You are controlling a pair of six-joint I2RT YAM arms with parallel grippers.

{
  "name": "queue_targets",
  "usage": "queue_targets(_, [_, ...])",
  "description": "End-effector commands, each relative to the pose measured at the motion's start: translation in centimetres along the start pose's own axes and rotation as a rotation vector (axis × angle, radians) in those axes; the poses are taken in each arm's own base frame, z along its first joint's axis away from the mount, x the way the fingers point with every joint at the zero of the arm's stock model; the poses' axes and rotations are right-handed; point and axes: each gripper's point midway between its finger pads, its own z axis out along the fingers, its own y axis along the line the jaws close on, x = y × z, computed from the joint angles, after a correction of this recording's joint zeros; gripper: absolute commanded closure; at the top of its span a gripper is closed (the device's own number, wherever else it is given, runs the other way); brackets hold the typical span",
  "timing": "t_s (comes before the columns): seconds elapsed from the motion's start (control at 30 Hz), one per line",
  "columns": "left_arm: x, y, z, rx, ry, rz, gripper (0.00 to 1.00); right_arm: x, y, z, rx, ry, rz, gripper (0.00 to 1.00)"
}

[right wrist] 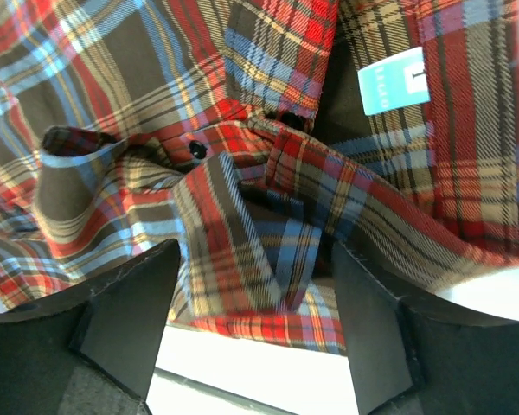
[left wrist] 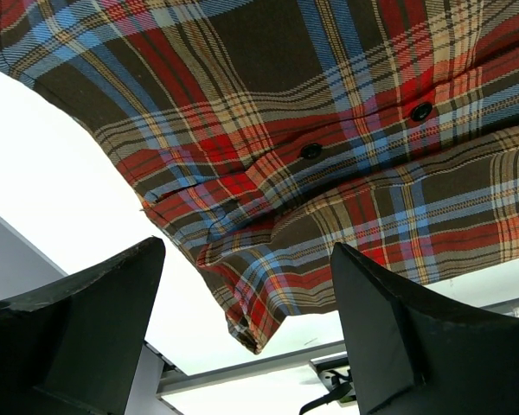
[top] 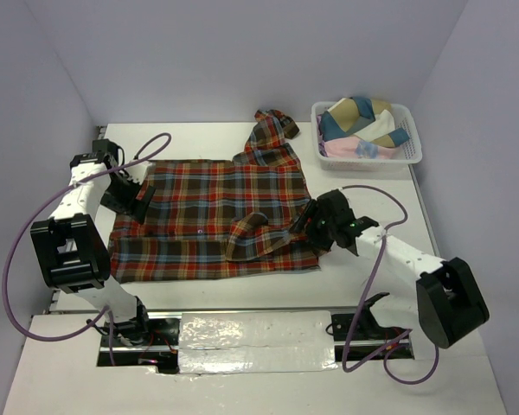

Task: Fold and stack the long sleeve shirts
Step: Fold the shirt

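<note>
From above, the plaid shirt (top: 208, 216) lies spread on the white table (top: 199, 138) between the two arms, its long axis running left to right: one short end is by the left gripper (top: 137, 203), the other by the right gripper (top: 307, 226). One sleeve trails off toward the far side near the white basket (top: 413, 151) of other cloth, and a second fold of sleeve lies across the body nearer the right arm. Each gripper sits at its own end of the shirt, so neither is clearly the nearer one; any fold along that axis would, I judge, need both ends picked up. In the left wrist view the left gripper (left wrist: 246, 285) has its jaws spread wide with nothing between them; a corner of the shirt (left wrist: 329, 104) hangs just beyond the fingertips, the row of buttons (left wrist: 310, 151) running off to the right, and bare table shows on the left. In the right wrist view the right gripper (right wrist: 255, 259) also stands open, astride a bunched ridge of cloth with a pale blue label (right wrist: 391, 79) above it, which suggests the collar end. Whether the fingers touch that ridge or hang just over it I cannot tell, since the pads are in shadow; the far sleeve's cuff is cut off in both wrist views, and the basket's contents are too jumbled to name
</note>
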Motion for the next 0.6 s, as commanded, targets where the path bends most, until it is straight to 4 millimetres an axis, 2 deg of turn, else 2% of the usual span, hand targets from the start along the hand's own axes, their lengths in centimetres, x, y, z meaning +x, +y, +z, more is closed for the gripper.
queue_targets(0.0, [-0.4, -0.1, -1.0, -0.015, -0.032, 0.028, 0.09, -0.5, 1.6, 0.8, -0.059, -0.004, 0.024, 0.23])
queue_targets(0.13, [-0.2, 0.1, -0.9, -0.026, -0.024, 0.033, 0.09, -1.0, 1.4, 1.1, -0.051, -0.03, 0.02, 0.34])
queue_targets(0.17, [-0.1, 0.1, -0.9, -0.027, -0.024, 0.03, 0.09, -1.2, 1.4, 1.1, -0.049, -0.038, 0.014, 0.41])
queue_targets(0.27, [-0.1, 0.0, -0.7, -0.018, -0.025, 0.025, 0.09, -1.7, 1.1, 1.0, -0.024, -0.057, -0.015, 0.52])
queue_targets(0.43, [-0.2, 0.0, -0.7, -0.018, -0.025, 0.025, 0.09, -2.4, 0.5, 1.2, 0.022, -0.074, -0.117, 0.62])
queue_targets(0.57, [-0.1, 0.0, -0.6, -0.019, -0.02, 0.025, 0.09, -2.7, 0.5, 1.4, 0.038, -0.071, -0.193, 0.77])
